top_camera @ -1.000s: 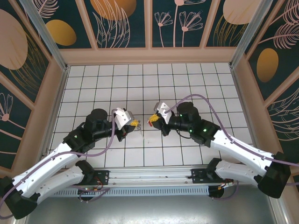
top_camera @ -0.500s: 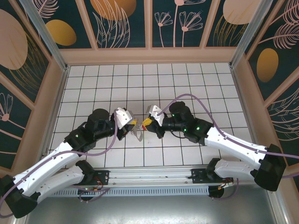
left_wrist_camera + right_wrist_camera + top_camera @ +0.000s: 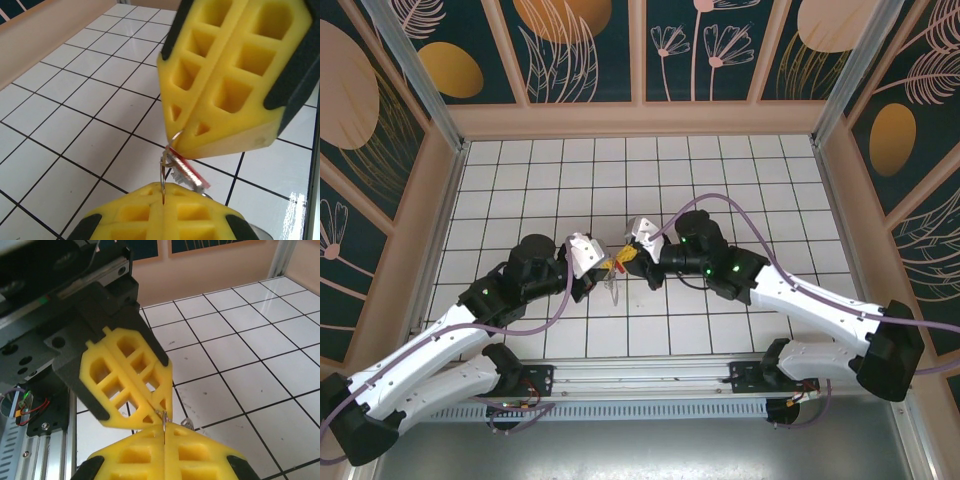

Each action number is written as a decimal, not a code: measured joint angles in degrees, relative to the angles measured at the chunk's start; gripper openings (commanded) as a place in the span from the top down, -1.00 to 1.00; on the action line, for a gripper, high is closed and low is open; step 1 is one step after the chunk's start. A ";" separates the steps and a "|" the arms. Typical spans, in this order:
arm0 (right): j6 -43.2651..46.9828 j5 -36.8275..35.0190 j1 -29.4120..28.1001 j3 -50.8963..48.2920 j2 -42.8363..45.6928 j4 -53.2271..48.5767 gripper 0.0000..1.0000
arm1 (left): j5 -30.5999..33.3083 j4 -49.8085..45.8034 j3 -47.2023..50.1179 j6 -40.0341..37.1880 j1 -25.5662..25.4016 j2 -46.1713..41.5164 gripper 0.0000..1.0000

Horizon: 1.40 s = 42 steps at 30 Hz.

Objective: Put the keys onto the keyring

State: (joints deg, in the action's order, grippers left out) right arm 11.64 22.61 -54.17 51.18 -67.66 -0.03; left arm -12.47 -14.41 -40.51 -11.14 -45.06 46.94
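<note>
Tips meet mid-frame in the top view. The left gripper (image 3: 163,192) pinches the keyring (image 3: 163,175), wire upright. The right gripper (image 3: 186,139) is clamped on the red-headed key (image 3: 187,171) (blade slanting lower right) just above, touching the wire.

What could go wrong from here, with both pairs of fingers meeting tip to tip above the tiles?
1. The left fingers pinch only an edge of the keyring; its thin wire could twist or slip out.
2. The right fingers crowd close, so a nudge might knock the red key askew.
3. Anything released would drop onto the tiled floor.
</note>
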 measured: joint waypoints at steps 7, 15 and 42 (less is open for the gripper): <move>-0.02 -0.04 0.00 0.33 -1.20 0.00 1.00 | 0.98 -0.50 0.00 -0.24 -0.09 0.00 1.00; -0.17 -0.02 0.02 0.61 -1.68 -0.44 1.00 | 1.42 -0.83 0.00 -0.24 -0.09 0.00 1.00; -1.92 1.55 1.31 2.75 -2.91 -3.19 1.00 | 2.69 -1.29 0.00 -0.70 -0.72 -0.02 1.00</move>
State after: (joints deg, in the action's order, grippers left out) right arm 9.72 24.16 -52.86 53.93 -70.57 -3.22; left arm -9.78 -15.70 -40.51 -11.84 -45.78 46.92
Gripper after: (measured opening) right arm 0.038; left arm 0.037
